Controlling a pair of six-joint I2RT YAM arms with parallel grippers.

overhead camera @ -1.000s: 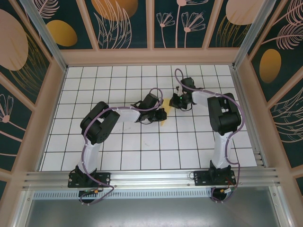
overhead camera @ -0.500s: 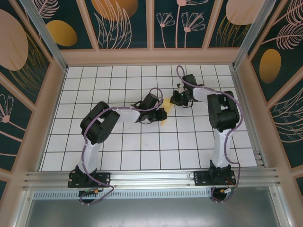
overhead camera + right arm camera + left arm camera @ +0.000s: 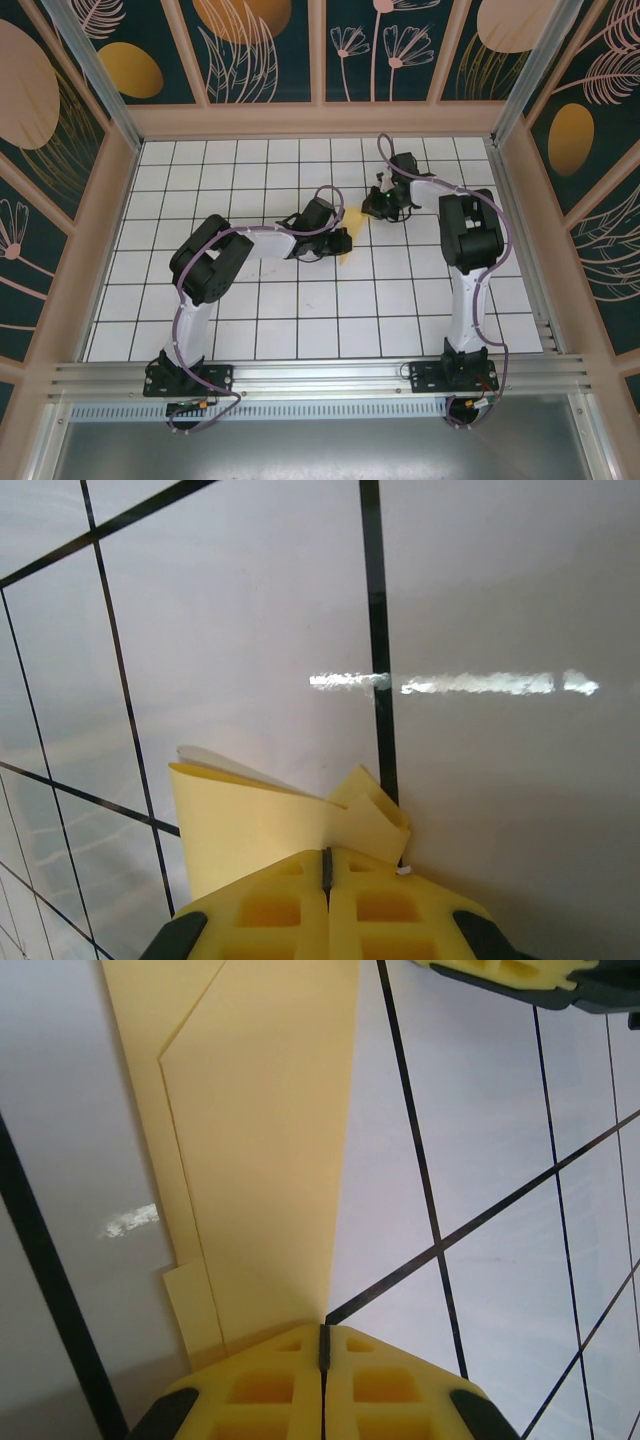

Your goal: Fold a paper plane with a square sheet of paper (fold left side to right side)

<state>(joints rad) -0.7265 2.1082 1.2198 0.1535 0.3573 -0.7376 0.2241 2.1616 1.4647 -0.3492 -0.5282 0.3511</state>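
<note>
While both pairs of fingers are clenched, the folded square sheet of paper (image 3: 260,1140) lies near the middle of the bench (image 3: 300,310).
At its narrow end, flat on the white grid, the left fingers (image 3: 260,1390) sit closed with their tips on the sheet; whether they pinch it I cannot tell. At the opposite end the right fingers (image 3: 385,910) grasp the yellow paper, where a curled flap stands lifted off the surface.

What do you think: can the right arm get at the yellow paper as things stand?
Likely yes: the right gripper, shut, touches the paper at one end, unobstructed; the left gripper presses the other end.
</note>
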